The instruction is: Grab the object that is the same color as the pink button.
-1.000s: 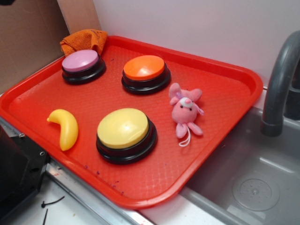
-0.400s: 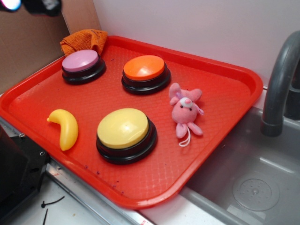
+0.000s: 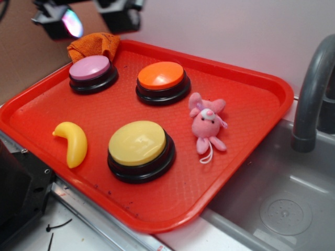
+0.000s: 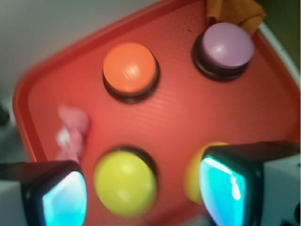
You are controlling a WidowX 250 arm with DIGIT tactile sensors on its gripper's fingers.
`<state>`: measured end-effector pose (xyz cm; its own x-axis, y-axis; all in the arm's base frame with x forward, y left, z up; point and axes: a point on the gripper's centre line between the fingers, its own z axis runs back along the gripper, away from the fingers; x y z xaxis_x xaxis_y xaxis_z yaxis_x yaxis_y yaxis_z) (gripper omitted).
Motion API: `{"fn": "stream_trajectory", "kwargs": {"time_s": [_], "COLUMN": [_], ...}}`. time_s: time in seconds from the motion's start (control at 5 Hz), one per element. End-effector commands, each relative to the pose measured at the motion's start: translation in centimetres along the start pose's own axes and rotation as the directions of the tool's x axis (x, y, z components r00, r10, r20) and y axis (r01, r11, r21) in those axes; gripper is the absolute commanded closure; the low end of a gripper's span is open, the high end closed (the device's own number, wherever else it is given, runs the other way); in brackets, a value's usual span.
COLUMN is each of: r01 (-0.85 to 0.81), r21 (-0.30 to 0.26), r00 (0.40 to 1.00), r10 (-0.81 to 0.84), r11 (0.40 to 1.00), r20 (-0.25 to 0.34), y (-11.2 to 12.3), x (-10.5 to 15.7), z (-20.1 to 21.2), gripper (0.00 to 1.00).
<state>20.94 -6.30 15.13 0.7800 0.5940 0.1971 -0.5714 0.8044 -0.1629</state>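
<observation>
The pink plush bunny (image 3: 208,125) looks soft and very light, a small stuffed toy that will squash under the pads rather than resist them. Its cloth surface should give good friction, so slipping is unlikely, and nothing about it seems fragile. The best place to take hold is probably the round body or head, the thickest part. The floppy ears, stubby limbs and thin white string loop are too slight for a secure pinch and would likely let the toy dangle or pull free.

The bunny lies flat on the red tray (image 3: 261,104), on its right-hand side as the exterior view shows it, just beside the orange button (image 3: 161,78) and near the large yellow button (image 3: 138,145). It touches neither. The pink button (image 3: 91,70), whose mauve-pink dome matches the toy's colour, sits at the tray's far left corner in front of an orange cloth (image 3: 94,44). A yellow banana (image 3: 73,144) lies at the near left.

The end effector (image 3: 86,18) hangs high above the tray's far left corner, over the pink button and cloth, well apart from the bunny. In the wrist view its 2 fingers (image 4: 59,193) frame the lower edge, spread wide with nothing between them, and the bunny (image 4: 70,134) shows blurred to the left, above the left-hand finger. Reaching the toy calls for a sideways move across the tray and then a descent.
</observation>
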Motion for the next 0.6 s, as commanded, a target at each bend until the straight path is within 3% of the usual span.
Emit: {"fn": "stream_trajectory", "kwargs": {"time_s": [0.0,0.4], "r01": [-0.174,-0.102], "r21": [-0.069,-0.048], "r00": [0.984,0.994], "r10": [0.176,0.099], "r11": [0.982,0.994], "r20": [0.016,-0.051], "y": [-5.3,-7.9], "x": [1.6,0.6], "z": [-6.8,-11.3], "gripper": [0.0,0.0]}}
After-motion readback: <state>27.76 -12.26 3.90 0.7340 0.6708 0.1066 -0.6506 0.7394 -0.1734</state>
